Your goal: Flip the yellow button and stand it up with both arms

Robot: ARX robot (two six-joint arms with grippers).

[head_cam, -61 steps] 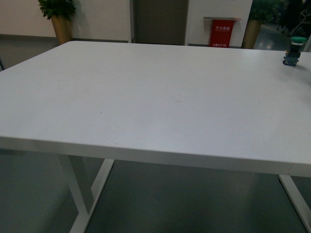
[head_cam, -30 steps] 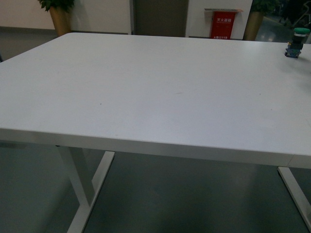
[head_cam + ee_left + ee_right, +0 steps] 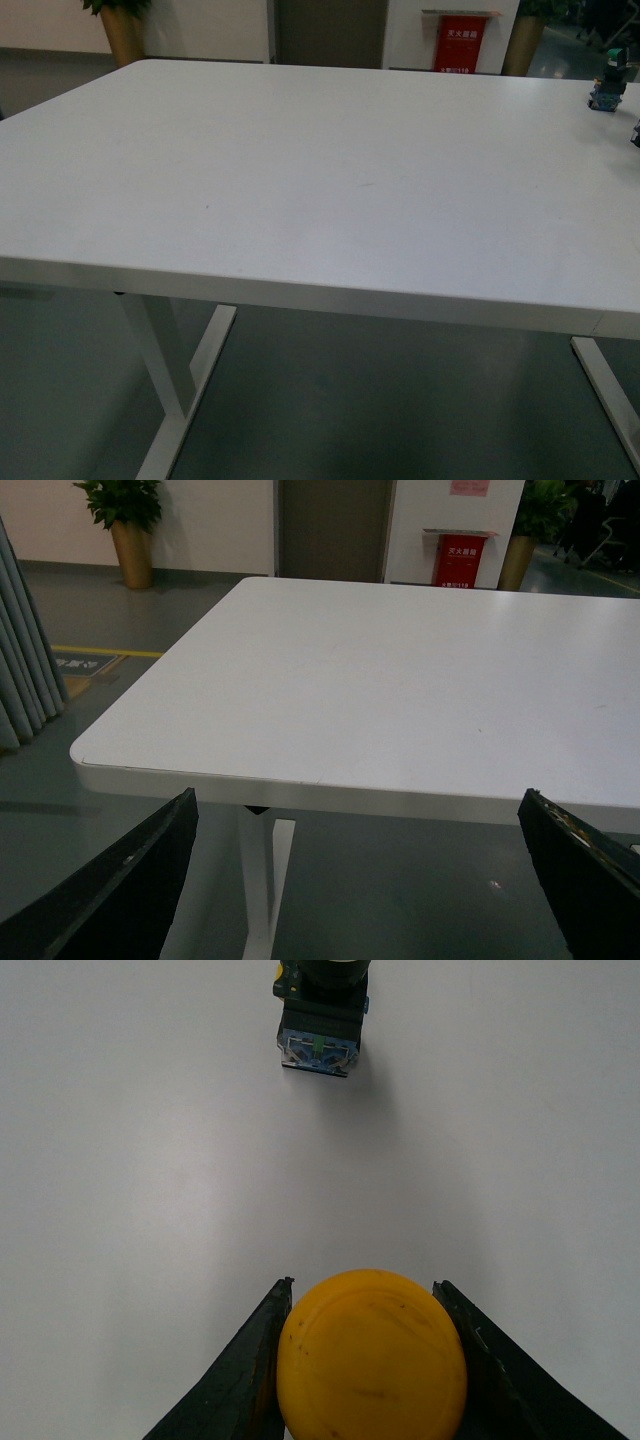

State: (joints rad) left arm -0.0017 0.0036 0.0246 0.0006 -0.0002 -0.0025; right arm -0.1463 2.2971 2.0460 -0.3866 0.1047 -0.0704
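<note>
Button (image 3: 372, 1355): light, stiff, slippery cap; take by rim.
Right gripper (image 3: 362, 1288): jaws hold cap, lower centre.
Left gripper (image 3: 357, 805): jaws wide, empty.

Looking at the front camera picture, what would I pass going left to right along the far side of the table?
Potted plant → dark door → red sign → brown pot → green-capped switch, standing on the table.

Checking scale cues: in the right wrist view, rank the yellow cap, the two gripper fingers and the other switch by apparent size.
1. The yellow button cap.
2. The right gripper's two fingers, alike.
3. The other switch, though farther and cropped, so unsure.
</note>
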